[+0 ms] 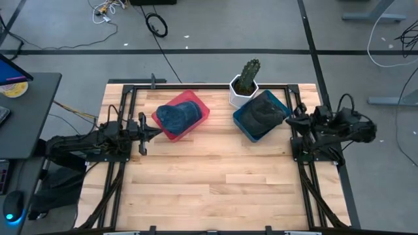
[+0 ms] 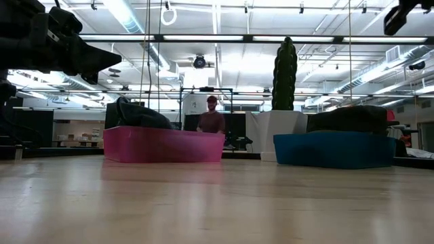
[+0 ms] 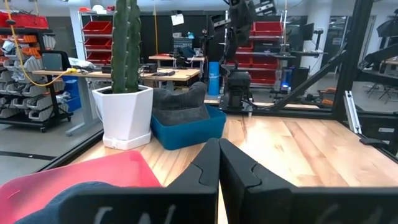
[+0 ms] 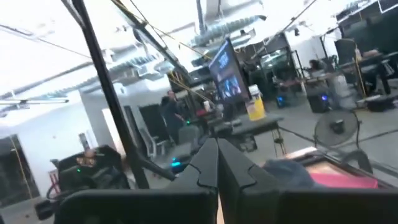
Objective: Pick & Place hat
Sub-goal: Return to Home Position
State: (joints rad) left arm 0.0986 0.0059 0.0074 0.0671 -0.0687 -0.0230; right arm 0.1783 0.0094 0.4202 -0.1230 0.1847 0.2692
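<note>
A blue hat point(image 1: 179, 115) lies in the pink tray point(image 1: 200, 119) at the table's far left. A dark hat point(image 1: 268, 109) rests in the blue tray point(image 1: 243, 124) at the far right; the same dark hat point(image 3: 181, 104) in its blue tray point(image 3: 186, 129) shows in the left wrist view. My left gripper point(image 1: 155, 131) is shut, just left of the pink tray, touching nothing; its shut tips point(image 3: 218, 149) meet above the blue hat point(image 3: 68, 198). My right gripper point(image 1: 295, 117) is shut, right of the blue tray, raised; its tips point(image 4: 217, 149) are together.
A cactus in a white pot point(image 1: 244, 86) stands at the far edge between the trays, also seen as cactus pot point(image 3: 124, 93). Bare wooden tabletop point(image 1: 215, 183) fills the near half. A person point(image 2: 211, 116) stands in the room beyond the table.
</note>
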